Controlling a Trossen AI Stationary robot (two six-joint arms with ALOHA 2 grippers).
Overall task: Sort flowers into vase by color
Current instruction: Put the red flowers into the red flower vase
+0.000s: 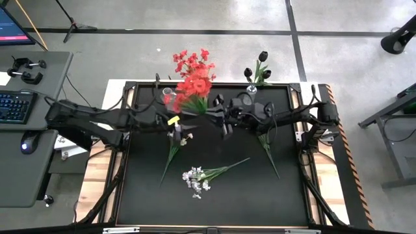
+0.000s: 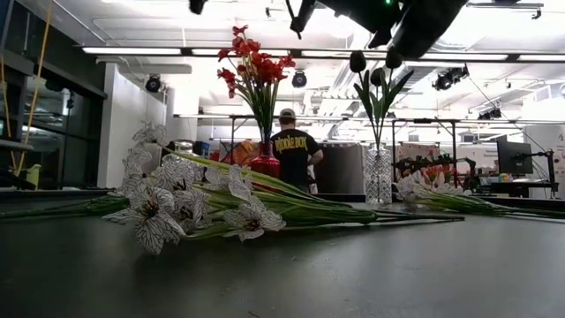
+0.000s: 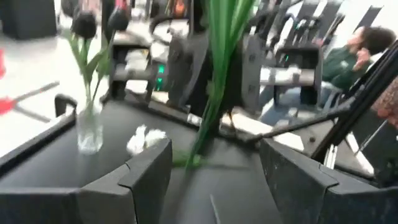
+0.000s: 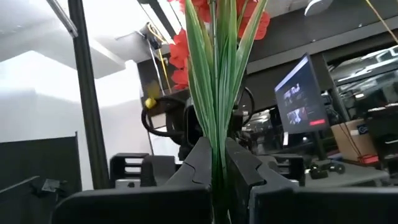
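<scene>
My right gripper (image 4: 217,163) is shut on a red flower (image 1: 195,88) held high over the table's far middle. My left gripper (image 3: 214,158) stands open just to the left (image 1: 183,125), facing that flower's green stem (image 3: 208,106), which is beyond its fingertips. More red flowers (image 2: 256,71) stand in a vase (image 2: 265,163) at the far edge. Black flowers (image 2: 378,79) stand in a clear glass vase (image 3: 90,127) to the right. White flowers (image 1: 195,179) lie flat on the black mat, with two more sprays (image 1: 174,146) (image 1: 266,148) farther back. My right gripper pinches the red flower's leafy green stem (image 4: 217,140) below the blossoms, between its two fingers. The fingers slant upward from the table's right side. The flower stands upright, its red blossoms (image 4: 199,25) above the fingers and its lower stem (image 3: 200,140) hanging below, lifted off the mat.
The two vases stand well apart along the mat's far edge. Raised frame rails (image 1: 305,162) border the mat. A desk with a keyboard (image 1: 13,107) is at the left. People and desks show in the room beyond the table (image 2: 294,146).
</scene>
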